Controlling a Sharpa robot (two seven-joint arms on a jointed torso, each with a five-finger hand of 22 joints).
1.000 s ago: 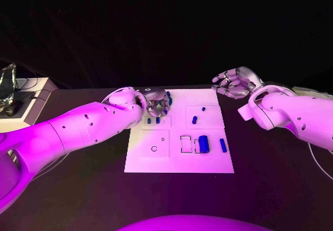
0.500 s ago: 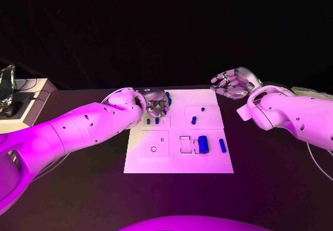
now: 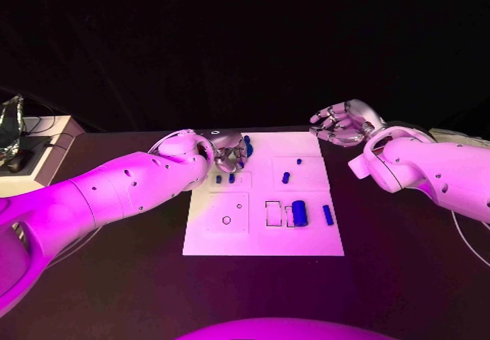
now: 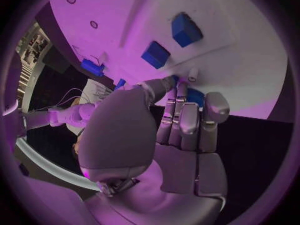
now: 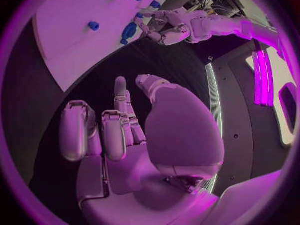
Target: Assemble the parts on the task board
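The white task board point(image 3: 263, 230) lies mid-table. My left hand point(image 3: 229, 153) is down at its far left corner, where thumb and fingers pinch a small blue part point(image 3: 248, 146). In the left wrist view another, round blue part point(image 4: 195, 97) peeks out behind the left hand's fingers point(image 4: 181, 120), close to two small blue blocks point(image 4: 155, 54). Other blue parts stay on the board: four short ones point(image 3: 224, 178), a thick cylinder point(image 3: 299, 212) and a slim bar point(image 3: 328, 214). Off the far right corner my right hand point(image 3: 342, 122) hovers, loosely curled and holding nothing.
A pale box point(image 3: 41, 159) with a shiny object point(image 3: 10, 120) on it stands at the table's left edge. Cables point(image 3: 449, 133) lie at the far right. Dark bare table runs along the board's near side.
The right hand has stayed where it was. The left hand stays on the small blue part at the same corner.
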